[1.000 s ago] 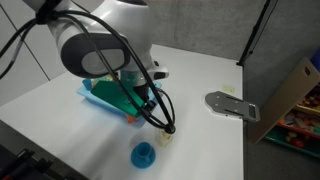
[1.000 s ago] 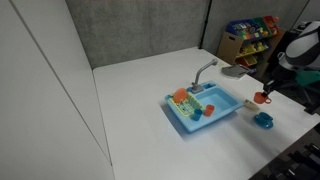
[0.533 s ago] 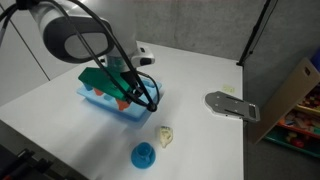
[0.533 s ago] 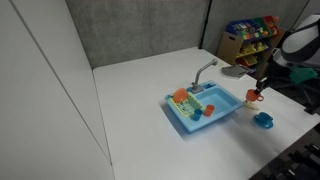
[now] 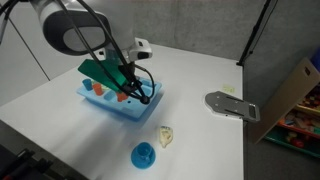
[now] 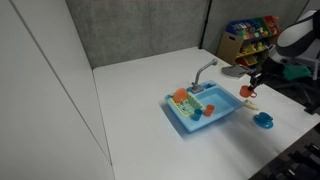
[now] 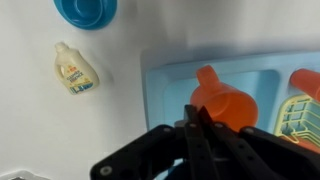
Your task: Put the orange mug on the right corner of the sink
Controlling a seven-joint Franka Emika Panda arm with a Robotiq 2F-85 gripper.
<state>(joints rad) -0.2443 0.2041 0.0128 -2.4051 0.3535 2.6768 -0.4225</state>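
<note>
Between the fingers of the gripper sits the orange mug, pinched tight. Under it lies the sink.

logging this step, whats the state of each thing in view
sink: on table, orange toys inside
mug: held aloft by sink's edge
tool: shut on mug
bottle: lying flat on table
saucer: on table, apart from sink
</note>
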